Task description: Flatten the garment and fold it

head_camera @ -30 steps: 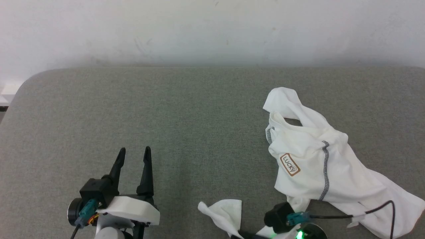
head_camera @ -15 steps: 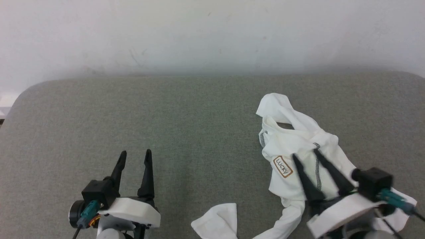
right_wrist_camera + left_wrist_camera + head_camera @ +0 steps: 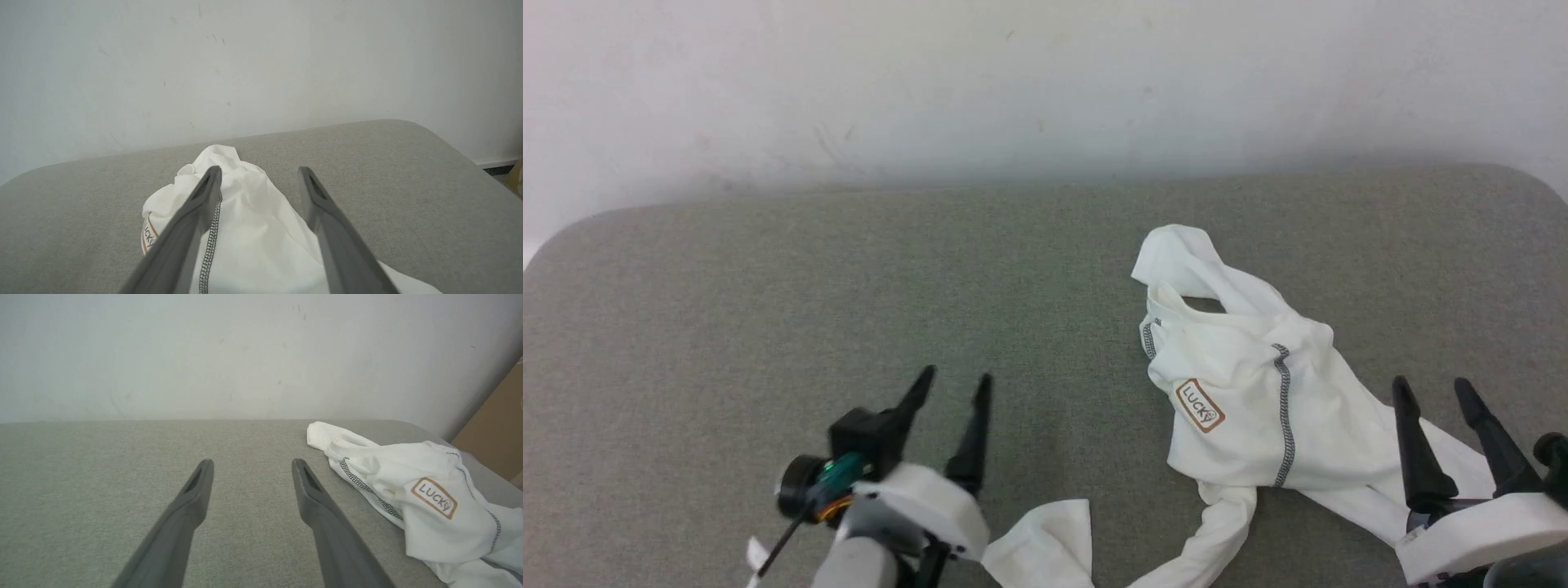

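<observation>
The white garment lies crumpled on the right half of the grey table, its brown-bordered "LUCKY" patch facing up beside a dark seam. One sleeve trails to the front edge, its cuff near my left arm. My left gripper is open over bare table, left of the shirt. My right gripper is open at the shirt's right side, above the fabric, holding nothing.
A white wall rises behind the table's far edge. The table's corners are rounded. A brown cardboard surface stands beyond the table in the left wrist view. The table's left half is bare cloth.
The head camera has shifted. My left gripper moved right toward the sleeve cuff. My right gripper, which was over the shirt's middle, moved right to the shirt's edge.
</observation>
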Motion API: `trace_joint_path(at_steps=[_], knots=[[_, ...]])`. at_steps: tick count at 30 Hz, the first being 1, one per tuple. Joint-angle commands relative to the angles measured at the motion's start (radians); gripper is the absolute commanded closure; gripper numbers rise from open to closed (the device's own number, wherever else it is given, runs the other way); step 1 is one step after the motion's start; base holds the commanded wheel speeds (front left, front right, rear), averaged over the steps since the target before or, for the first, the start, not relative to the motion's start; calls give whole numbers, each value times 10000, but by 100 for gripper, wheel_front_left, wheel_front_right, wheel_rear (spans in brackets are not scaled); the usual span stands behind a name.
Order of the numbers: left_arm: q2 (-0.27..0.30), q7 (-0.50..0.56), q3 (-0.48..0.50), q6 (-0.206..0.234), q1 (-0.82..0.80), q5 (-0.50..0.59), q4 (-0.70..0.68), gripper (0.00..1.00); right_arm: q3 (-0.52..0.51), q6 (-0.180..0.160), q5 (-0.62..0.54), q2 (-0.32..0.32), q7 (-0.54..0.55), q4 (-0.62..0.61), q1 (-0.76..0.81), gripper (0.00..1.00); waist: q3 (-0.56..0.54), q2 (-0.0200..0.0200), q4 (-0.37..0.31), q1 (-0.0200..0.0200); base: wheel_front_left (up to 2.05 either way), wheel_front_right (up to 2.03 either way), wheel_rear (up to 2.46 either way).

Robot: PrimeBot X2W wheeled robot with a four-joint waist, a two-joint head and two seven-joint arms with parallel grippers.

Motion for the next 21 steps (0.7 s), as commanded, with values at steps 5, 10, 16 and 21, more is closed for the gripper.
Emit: trace_joint_path(at_steps=[5,10,16,21], knots=[[-13,949,-1330,-217,-1139,-386,322,0,-184,-7,14,65,111,-306,23,0,468,-1,-291,0,0,0,0],[-14,1757,-2963,-312,-2717,-1078,729,0,-61,-7,151,69,129,-336,-256,0,1105,-1,-613,0,0,0,0],[-15,2526,-4394,-280,-4546,-1785,2066,0,287,-7,297,70,3,-103,-697,0,1738,-1,-1103,0,0,0,0],[-15,3481,-5264,-251,-5803,-2187,3681,0,553,-7,470,71,-148,239,-1019,0,2148,-1,-1526,0,0,0,0]])
